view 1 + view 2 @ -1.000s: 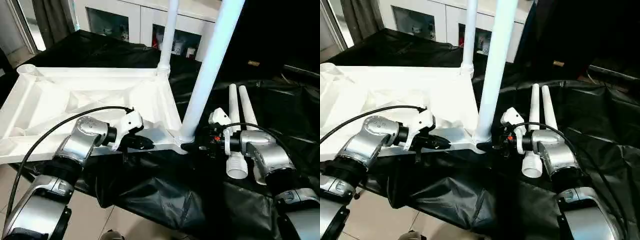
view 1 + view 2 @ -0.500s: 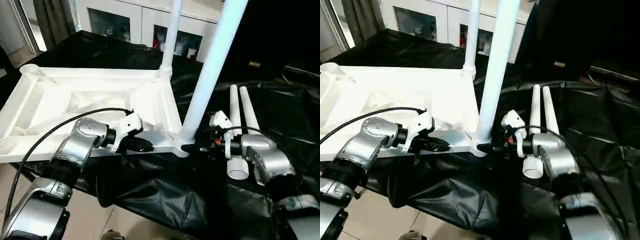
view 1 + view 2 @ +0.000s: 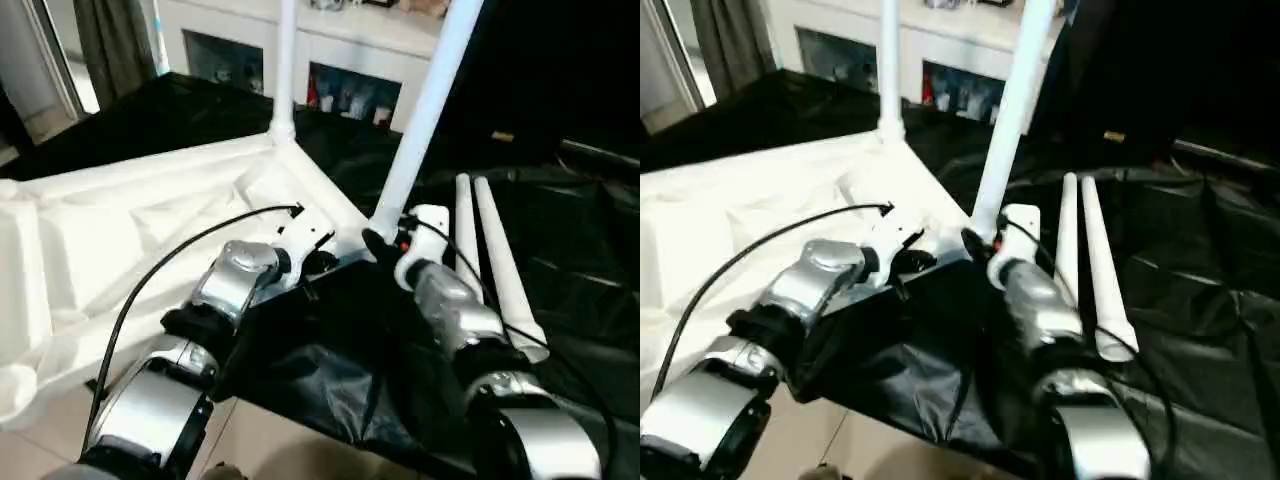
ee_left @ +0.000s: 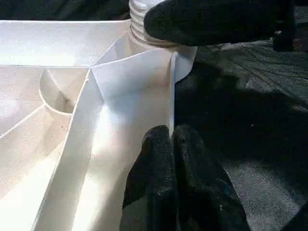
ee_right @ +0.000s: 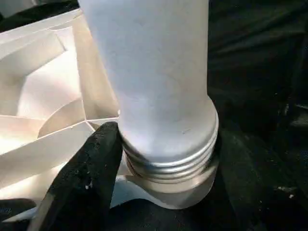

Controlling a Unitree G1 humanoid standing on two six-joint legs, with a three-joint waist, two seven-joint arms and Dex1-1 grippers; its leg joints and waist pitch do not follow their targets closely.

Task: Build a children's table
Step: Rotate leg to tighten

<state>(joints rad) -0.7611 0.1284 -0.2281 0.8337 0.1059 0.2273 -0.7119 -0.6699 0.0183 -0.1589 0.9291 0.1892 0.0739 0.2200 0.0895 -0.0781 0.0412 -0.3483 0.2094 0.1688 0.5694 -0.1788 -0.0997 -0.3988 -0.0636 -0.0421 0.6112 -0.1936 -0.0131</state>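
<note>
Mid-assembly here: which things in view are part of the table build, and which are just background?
Part of the job:
- table top, upside down
- near leg, standing in its corner socket, right pincer at its base
- far leg, standing
- two loose legs on the black sheet
- left pincer, on the top's edge

Lying about:
- white cabinet
- black sheet

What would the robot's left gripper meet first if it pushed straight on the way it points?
Probably the ribbed base of the near upright white plastic tube leg, where the right gripper's black finger already sits; the left gripper is shut on the white tabletop's edge wall.
</note>
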